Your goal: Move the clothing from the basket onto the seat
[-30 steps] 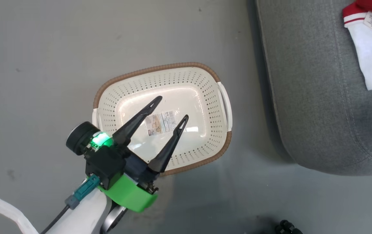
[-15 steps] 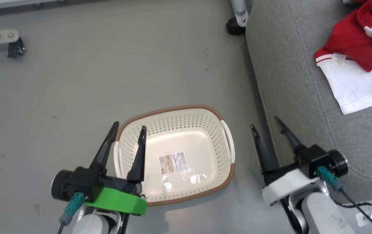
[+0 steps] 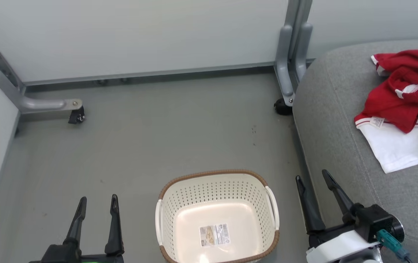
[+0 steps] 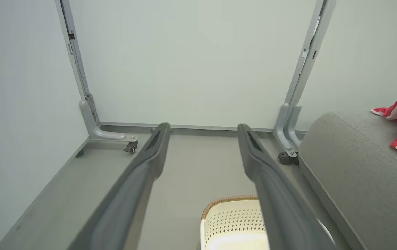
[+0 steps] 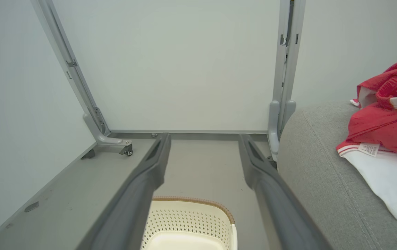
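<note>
Plainly, the clothing lies heaped on the seat, ahead and to the right of the right gripper. That gripper is much the nearer of the two, its fingers spread apart and holding nothing, close beside the seat's edge. The basket sits on the floor between the arms with no cloth in it, and the left gripper, likewise spread and empty, stands on its left side. So I judge the clothing is left to fetch, and any tidying reach would suit the right arm.
</note>
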